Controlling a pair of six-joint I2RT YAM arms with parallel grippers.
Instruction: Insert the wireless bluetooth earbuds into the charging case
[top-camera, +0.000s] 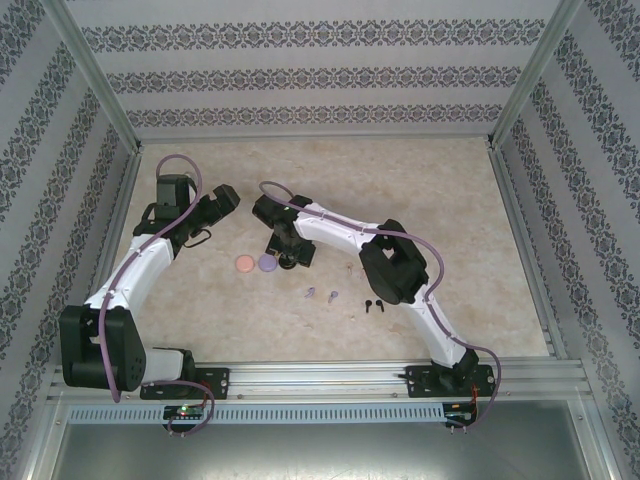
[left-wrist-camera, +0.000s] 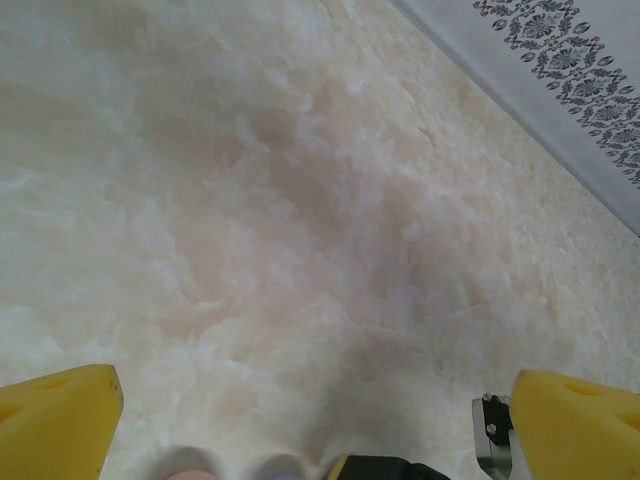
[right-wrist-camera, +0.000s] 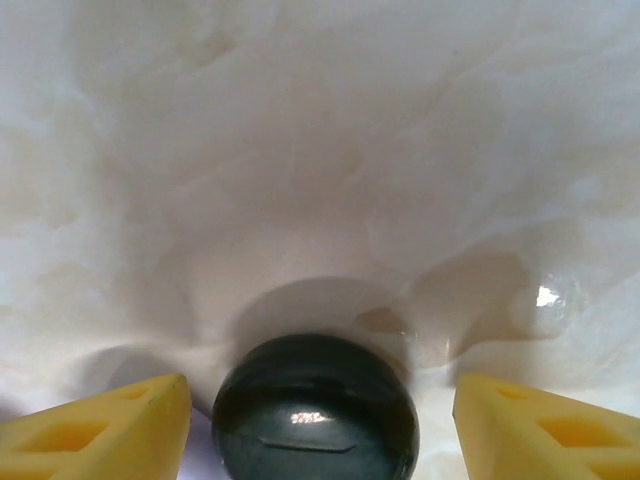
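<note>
Left gripper (left-wrist-camera: 315, 400) is wide open and holding nothing, with bare marble table (top-camera: 400, 180) out to the 12 o'clock wall (top-camera: 300, 80). Right gripper (right-wrist-camera: 315, 405) stands open around the black case (right-wrist-camera: 315, 425), not touching it. Purple earbuds (top-camera: 312, 294) and black earbuds (top-camera: 368, 301) lie loose at its 5 o'clock.

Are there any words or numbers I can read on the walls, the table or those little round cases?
None: no word, number or brand mark can be read in these pictures.
On the black round case: plain glossy lid, no print seen.
On the pink case and the purple case: too small to tell.
On the walls: bands of flower pattern, no letters.
</note>
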